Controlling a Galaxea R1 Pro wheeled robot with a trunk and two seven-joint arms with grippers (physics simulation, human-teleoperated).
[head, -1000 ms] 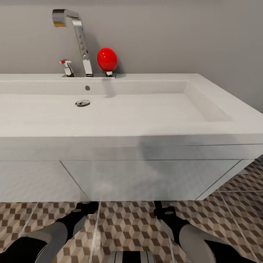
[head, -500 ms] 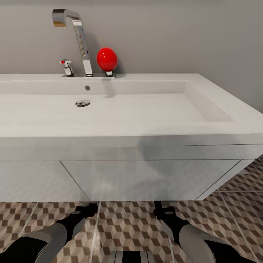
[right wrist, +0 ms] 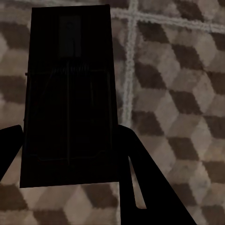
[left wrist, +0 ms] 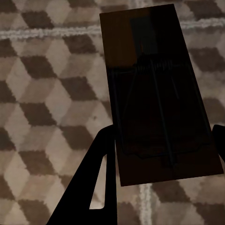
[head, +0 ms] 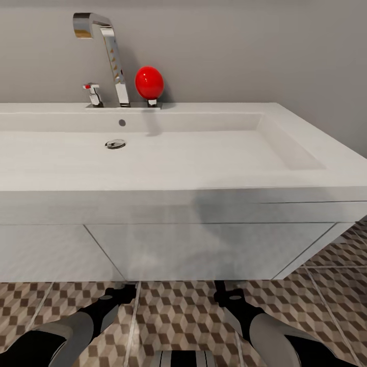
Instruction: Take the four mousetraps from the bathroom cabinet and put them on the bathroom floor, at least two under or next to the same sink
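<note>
placing step: left claw (left wrist: 159,154) grips one mousetrap (left wrist: 157,89), right claw (right wrist: 70,154) grips a second mousetrap (right wrist: 68,89), both held low over the bathroom floor (head: 178,311) at the front edge of the bathroom sink (head: 178,204). next move, by judgement: lower each trap flat onto the tiles, then release.

— Clearance ahead?

— The wide white rectangular trough basin on its white vanity unit (head: 204,244) blocks the forward path; its front panel stands just beyond both arms. A tall angular chrome tap (head: 109,56) and a red egg-shaped knob (head: 149,82) occupy the back ledge.

— Below?

— Open cube-patterned brown and cream tile floor (head: 178,316) lies in front of the unit and at its right end.
</note>
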